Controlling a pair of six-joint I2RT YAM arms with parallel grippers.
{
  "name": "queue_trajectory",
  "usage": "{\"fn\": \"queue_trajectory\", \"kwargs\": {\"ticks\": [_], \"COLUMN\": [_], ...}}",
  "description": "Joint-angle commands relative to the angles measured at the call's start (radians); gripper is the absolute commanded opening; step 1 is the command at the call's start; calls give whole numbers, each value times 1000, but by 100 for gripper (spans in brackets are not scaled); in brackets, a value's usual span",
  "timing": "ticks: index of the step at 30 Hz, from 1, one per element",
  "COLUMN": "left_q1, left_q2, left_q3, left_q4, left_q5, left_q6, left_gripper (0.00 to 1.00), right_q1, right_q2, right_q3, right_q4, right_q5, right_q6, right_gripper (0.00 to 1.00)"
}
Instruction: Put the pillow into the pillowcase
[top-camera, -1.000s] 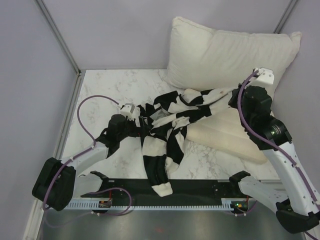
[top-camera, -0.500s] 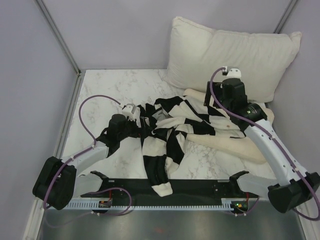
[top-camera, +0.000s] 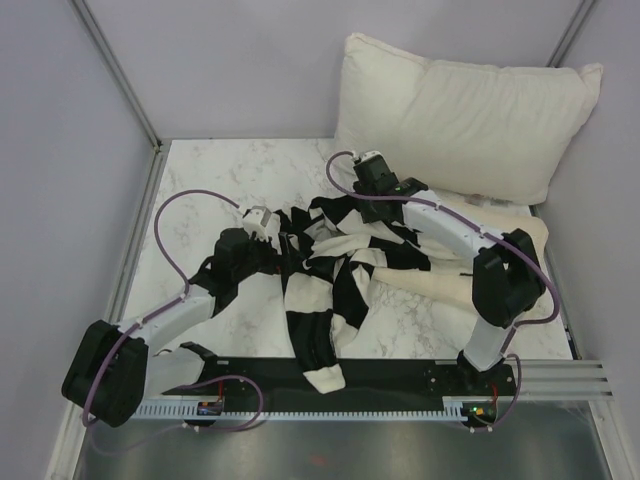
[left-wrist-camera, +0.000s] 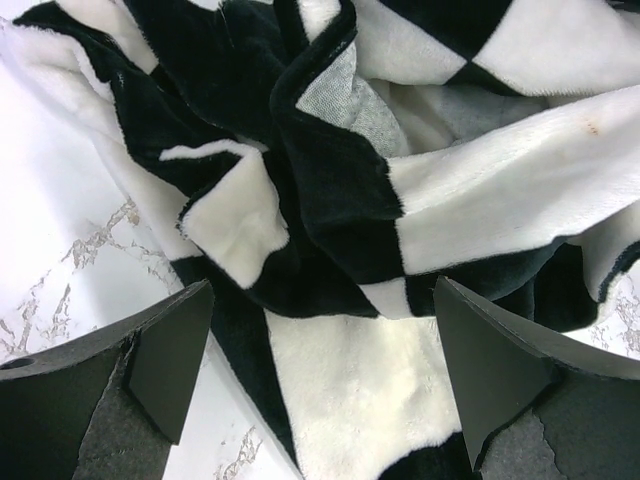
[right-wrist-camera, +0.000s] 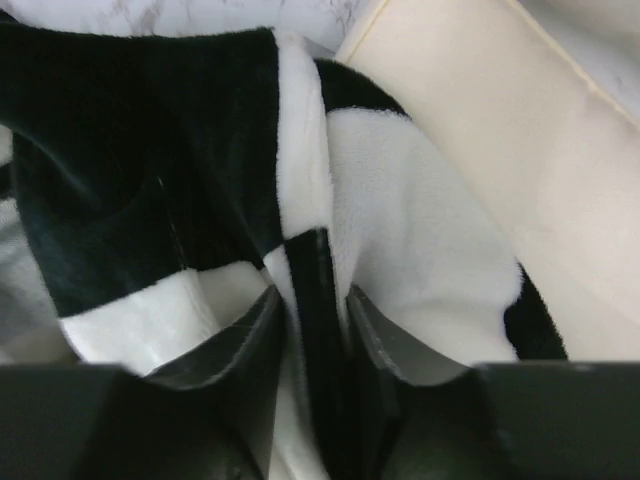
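The right pincer (right-wrist-camera: 312, 300) pinches the pillowcase (top-camera: 340, 250)
The left pincer (left-wrist-camera: 320, 290) hangs wide above it; the pillow (top-camera: 440, 285) lies beside the right pincer.

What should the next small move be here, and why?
Probably close the right gripper firmly on the pillowcase fold between its fingers, then lift slightly. The fingers flank that fold beside the pillow, but a firm pinch isn't clear. The left gripper hovers open over the crumpled case, holding nothing.
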Motion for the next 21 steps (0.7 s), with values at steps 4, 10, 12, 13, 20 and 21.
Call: {"fn": "queue_trajectory", "kwargs": {"ticks": [4, 10, 12, 13, 20, 21], "left_q1": [-4, -4, -4, -4, -5, -5], "left_q2": [-20, 8, 29, 50, 34, 32], "left_q3": [-1, 4, 21, 27, 12, 9], "left_q4": [48, 59, 59, 60, 100, 102], "left_q5": [25, 59, 94, 124, 169, 175], "left_q6": [24, 22, 22, 21, 18, 18], "left_gripper": [100, 100, 100, 100, 100, 100], "right_q1": [-3, -16, -20, -23, -26, -25], "right_q2": [-80, -492, -647, -688, -811, -821], "right_q3": [6, -42, -33, -25, 116, 116], "right_q4": [-11, -18, -29, -35, -189, -189], "right_q5": [69, 232, 261, 293, 405, 413], "right_q6": [36, 118, 138, 141, 135, 136], "right_gripper": [0, 0, 0, 0, 0, 0]}}
